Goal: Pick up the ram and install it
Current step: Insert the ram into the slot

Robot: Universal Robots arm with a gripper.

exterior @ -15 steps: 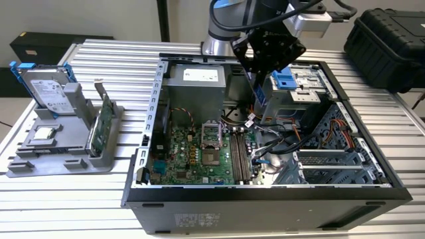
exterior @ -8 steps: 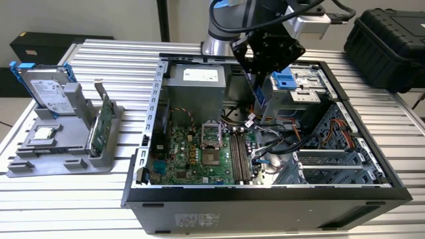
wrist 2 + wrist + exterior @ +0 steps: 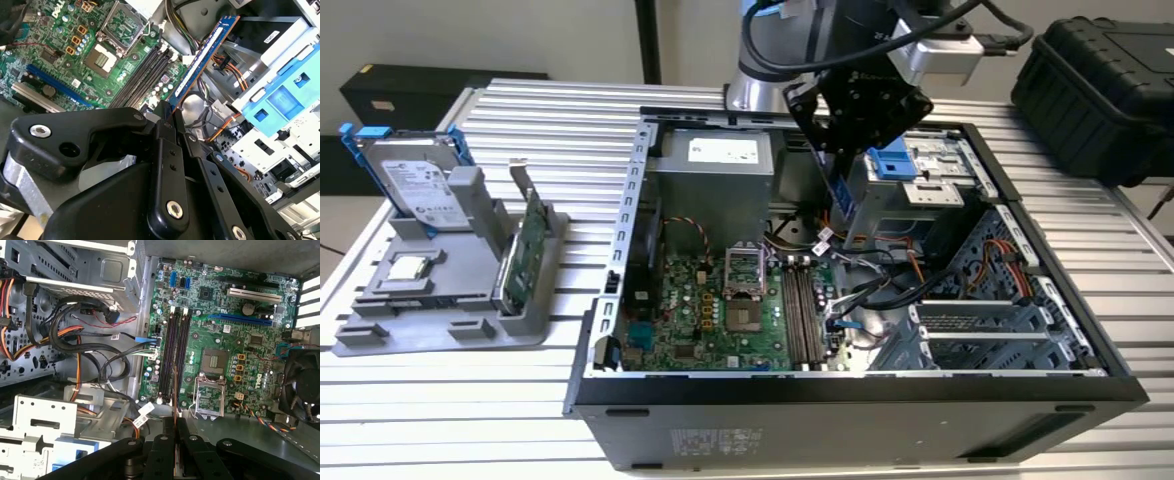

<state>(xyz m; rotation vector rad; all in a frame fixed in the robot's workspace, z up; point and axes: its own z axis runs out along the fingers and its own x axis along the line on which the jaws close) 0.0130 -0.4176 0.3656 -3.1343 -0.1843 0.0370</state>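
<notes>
Gripper (image 3: pixel 169 112) clenched on the ram (image 3: pixel 202 55), held above the open computer case (image 3: pixel 854 385), motherboard (image 3: pixel 215 335) below

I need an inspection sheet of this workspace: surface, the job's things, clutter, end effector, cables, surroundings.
Surface: ribbed aluminium table carrying the open black computer case.
Job's things: long thin blue RAM stick held above the green motherboard; black memory slots empty.
Clutter: grey holder with silver hard drive and green card.
End effector: black end effector shut on the stick.
Cables: orange and black bundle beside the board.
Surroundings: black hard case.
</notes>
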